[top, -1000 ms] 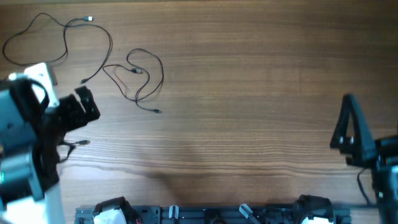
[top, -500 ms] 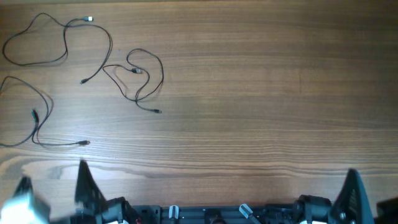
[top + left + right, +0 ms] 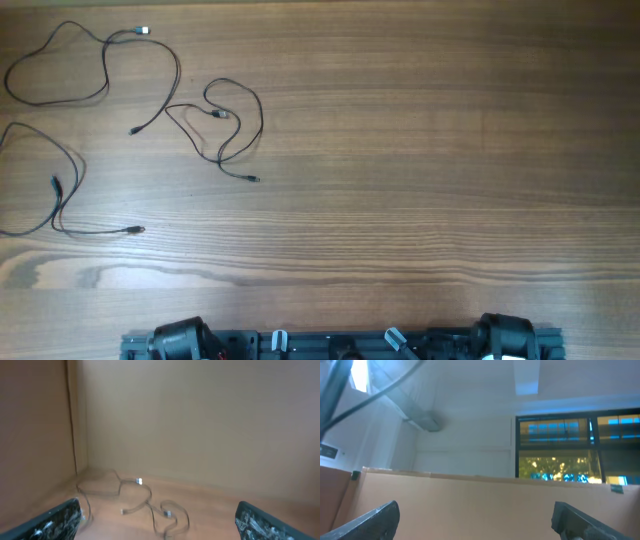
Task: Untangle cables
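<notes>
- Left gripper (image 3: 157, 510) and right gripper (image 3: 475, 510): both spread wide, holding nothing, and neither seen over the table (image 3: 420, 150) from overhead.
- Cables (image 3: 222, 115): three thin black strands on the table's far-left part, well apart from both grippers. Upper two close or touching; cannot tell which.
- Probably near done. If touching, pinch beside one plug tip and draw slowly sideways.
- No readable brand, label or writing.
</notes>
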`<state>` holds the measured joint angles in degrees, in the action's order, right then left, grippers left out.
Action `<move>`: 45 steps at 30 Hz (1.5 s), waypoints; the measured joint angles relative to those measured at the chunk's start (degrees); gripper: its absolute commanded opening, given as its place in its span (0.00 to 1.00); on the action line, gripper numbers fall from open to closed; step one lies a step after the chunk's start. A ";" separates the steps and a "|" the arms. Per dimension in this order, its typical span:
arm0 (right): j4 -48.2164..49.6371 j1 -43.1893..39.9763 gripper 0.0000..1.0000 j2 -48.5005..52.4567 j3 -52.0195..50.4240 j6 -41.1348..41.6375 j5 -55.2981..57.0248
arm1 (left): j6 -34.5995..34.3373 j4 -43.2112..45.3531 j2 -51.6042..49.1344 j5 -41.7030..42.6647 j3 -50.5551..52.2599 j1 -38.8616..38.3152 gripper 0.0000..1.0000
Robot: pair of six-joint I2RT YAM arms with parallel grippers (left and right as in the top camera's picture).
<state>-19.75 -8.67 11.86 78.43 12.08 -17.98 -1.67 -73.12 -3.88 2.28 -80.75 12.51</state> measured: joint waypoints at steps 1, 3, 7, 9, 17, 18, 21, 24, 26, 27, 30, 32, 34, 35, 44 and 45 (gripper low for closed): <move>-0.09 0.00 1.00 0.00 0.00 0.00 0.00 | 0.02 -2.03 0.00 0.00 0.04 -0.55 1.00; -0.42 0.00 1.00 0.00 -0.09 0.00 0.02 | 0.02 -5.62 0.00 0.00 0.11 -1.20 1.00; -0.59 0.00 1.00 0.00 -0.07 0.00 0.02 | 0.00 -14.84 0.00 0.00 0.17 -1.38 0.99; -0.81 0.00 1.00 -0.07 -0.11 0.04 0.02 | 0.00 -15.21 0.13 0.00 0.22 -1.38 1.00; -0.81 0.00 1.00 -8.04 -5.57 0.68 0.02 | 0.00 -15.17 1.22 0.02 0.22 -1.38 1.00; -1.01 0.02 1.00 -9.09 -5.92 0.68 0.02 | 0.00 -15.19 1.38 0.00 0.22 -1.38 1.00; -0.26 0.02 1.00 -10.75 -5.46 0.68 0.00 | 0.00 -15.17 1.64 0.00 0.22 -1.38 1.00; -0.31 0.39 1.00 -10.86 -5.33 0.68 0.02 | 0.00 -15.19 1.66 0.02 0.22 -1.38 1.00; -0.35 0.70 1.00 -10.86 -5.51 0.68 0.04 | 0.00 -15.17 1.66 0.00 0.22 -1.38 1.00; -0.33 0.79 1.00 -10.86 -5.51 0.68 0.24 | 0.00 -15.17 1.66 0.02 0.22 -1.38 1.00; -0.33 0.83 1.00 -10.86 -5.51 0.68 1.33 | 0.00 -15.17 1.81 0.00 0.22 -1.38 1.00; -0.35 0.92 1.00 -10.86 -5.55 0.68 2.03 | 0.00 -15.17 2.08 0.02 0.22 -1.40 1.00; -0.39 0.98 1.00 -10.86 -5.55 0.68 2.43 | 0.00 -15.19 2.47 0.02 0.22 -1.57 1.00; -0.42 0.98 1.00 -10.86 -5.55 0.68 2.64 | 0.00 -15.17 2.62 0.04 0.22 -1.77 1.00; 0.33 0.44 1.00 -10.86 -6.62 0.68 2.95 | 0.00 -15.19 2.89 0.22 0.20 -5.60 0.99; 0.98 0.07 1.00 -10.86 -7.17 0.70 3.02 | 0.00 -15.19 2.89 0.24 0.20 -5.66 1.00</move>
<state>-18.76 -8.60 0.99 71.26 12.78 -14.96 -1.67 -88.31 -0.99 2.52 -80.55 6.85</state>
